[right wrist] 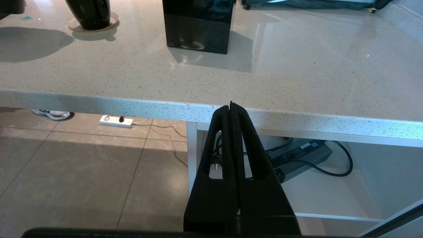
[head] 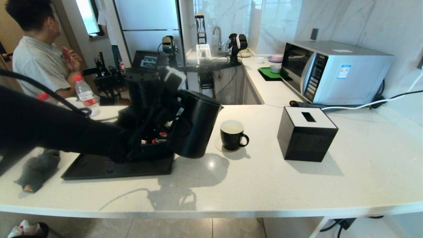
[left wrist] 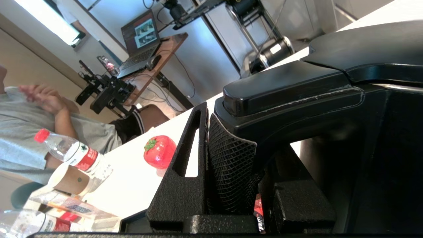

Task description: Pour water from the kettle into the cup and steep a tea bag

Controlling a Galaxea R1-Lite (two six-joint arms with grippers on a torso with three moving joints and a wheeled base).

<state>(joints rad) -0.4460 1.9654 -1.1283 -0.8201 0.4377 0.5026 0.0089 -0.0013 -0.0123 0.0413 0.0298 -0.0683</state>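
Gripping matte black kettle (head: pixel 195 127) handle, left gripper (left wrist: pixel 211 165); tilted toward cup (head: pixel 232 135)

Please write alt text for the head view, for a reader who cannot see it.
The left gripper holds the black kettle tilted toward the cup on a white counter; no water stream is visible. A black tissue box stands to the right of the cup.

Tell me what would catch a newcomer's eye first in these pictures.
Most striking is the big black kettle, tilted toward the cup just beside it, with the left pincer clamped on its handle. To the right of the cup stands a black tissue box on the pale counter. The right pincer waits shut below the counter's edge.
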